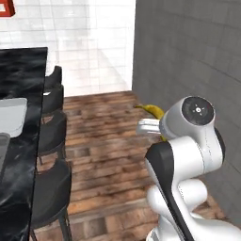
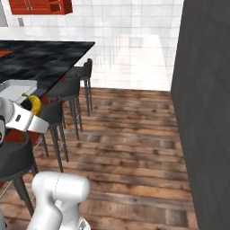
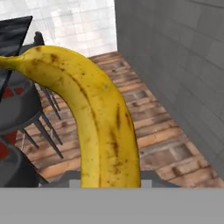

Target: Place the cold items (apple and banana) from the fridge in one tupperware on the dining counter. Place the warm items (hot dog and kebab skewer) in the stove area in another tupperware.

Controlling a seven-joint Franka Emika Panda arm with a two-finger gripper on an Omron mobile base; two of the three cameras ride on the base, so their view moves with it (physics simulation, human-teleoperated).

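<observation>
A yellow banana [image 3: 100, 118] with brown spots rises up the middle of the hand view. My gripper [image 3: 107, 181] is shut on its lower end, and the fruit hides the fingertips. In the left base view the banana's tip [image 1: 153, 110] sticks out behind my white arm. The right base view has the banana [image 2: 33, 104] at the gripper [image 2: 31, 112], in the air beside the black dining counter [image 2: 45, 58]. A pale tupperware [image 1: 12, 117] sits on that counter [image 1: 23, 70], and the same tupperware [image 2: 18, 86] lies just behind the banana. The apple, hot dog and kebab skewer are out of view.
Black stools [image 1: 52, 136] line the counter's edge, the same stools [image 2: 67, 90] standing close to my hand. A tall dark grey wall [image 2: 206, 112] runs along the right. Wooden floor [image 2: 130, 134] lies open between them, with white tiled wall beyond.
</observation>
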